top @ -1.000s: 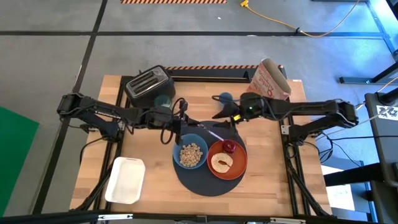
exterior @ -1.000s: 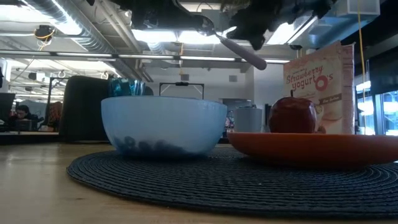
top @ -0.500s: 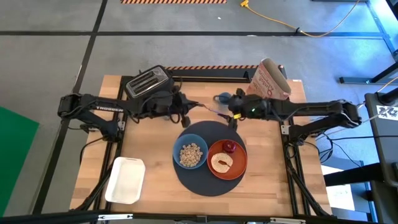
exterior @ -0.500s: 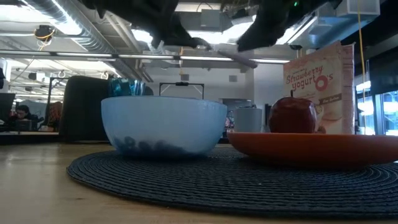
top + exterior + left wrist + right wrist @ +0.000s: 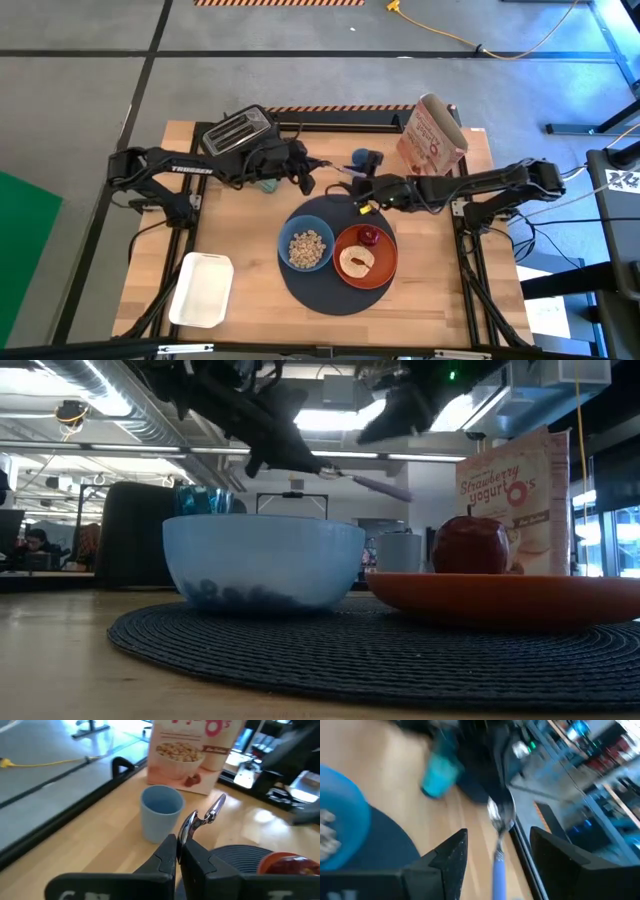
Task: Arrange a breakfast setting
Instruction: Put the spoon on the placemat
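Both left fingers are pressed together on the bowl end of the purple-handled metal spoon (image 5: 202, 817), and the left gripper (image 5: 303, 172) holds it in the air above the wooden table (image 5: 190, 240), behind the large round dark blue-grey woven mat (image 5: 322, 292). Right gripper (image 5: 366, 190) fingers stand apart on either side of the purple handle; contact cannot be confirmed in the blurred right wrist view. On the mat sit the blue bowl (image 5: 307, 249) of cereal and the orange plate (image 5: 366, 256), the latter carrying round toasted bread (image 5: 355, 262) and a small dark-red fruit (image 5: 369, 236). A teal glass (image 5: 265, 178) stands under the left arm.
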You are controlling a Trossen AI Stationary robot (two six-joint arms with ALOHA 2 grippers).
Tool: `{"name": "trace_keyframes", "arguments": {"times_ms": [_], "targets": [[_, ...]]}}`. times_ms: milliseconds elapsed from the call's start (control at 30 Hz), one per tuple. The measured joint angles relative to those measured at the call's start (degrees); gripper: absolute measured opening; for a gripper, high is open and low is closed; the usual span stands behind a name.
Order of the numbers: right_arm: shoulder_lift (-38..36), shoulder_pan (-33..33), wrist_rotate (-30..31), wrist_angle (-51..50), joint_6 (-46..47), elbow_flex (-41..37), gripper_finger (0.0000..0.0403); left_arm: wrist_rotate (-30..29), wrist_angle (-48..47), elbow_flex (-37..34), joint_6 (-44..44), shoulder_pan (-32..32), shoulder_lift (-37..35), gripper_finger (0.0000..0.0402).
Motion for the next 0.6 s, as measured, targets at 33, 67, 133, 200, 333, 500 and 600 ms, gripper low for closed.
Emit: {"name": "trace_keyframes", "arguments": {"times_ms": [33,67,133,200,333,500,600], "targets": [[0.78,0.00,1.89,-0.31,0.12,-0.06,0.0200,0.94,0.61,0.00,-0.09,0.03,0.38,0.0008],[1.51,0.00,3.67,-0.12,0.15,-0.06,0.0197,1.67,1.00,0.00,-0.23,0.03,0.61,0.0008],[2.56,0.00,5.65,-0.65,0.19,-0.06,0.0193,2.19,1.08,0.00,-1.17,-0.04,0.83,0.0008],[3.61,0.00,5.94,-0.30,0.27,-0.06,0.0188,2.23,1.27,0.00,-1.44,-0.06,0.83,0.0008],[5.67,0.00,6.04,-0.65,0.28,-0.06,0.0182,2.18,2.04,0.00,-1.70,-0.04,0.83,0.0009],[7.28,0.00,9.40,-0.86,0.05,-0.06,0.0182,2.51,3.02,0.00,-2.76,-0.04,0.83,0.0009],[7.73,0.00,12.34,-0.43,0.04,-0.06,0.0181,2.64,3.13,0.00,-3.01,-0.04,0.83,0.0009]]}}
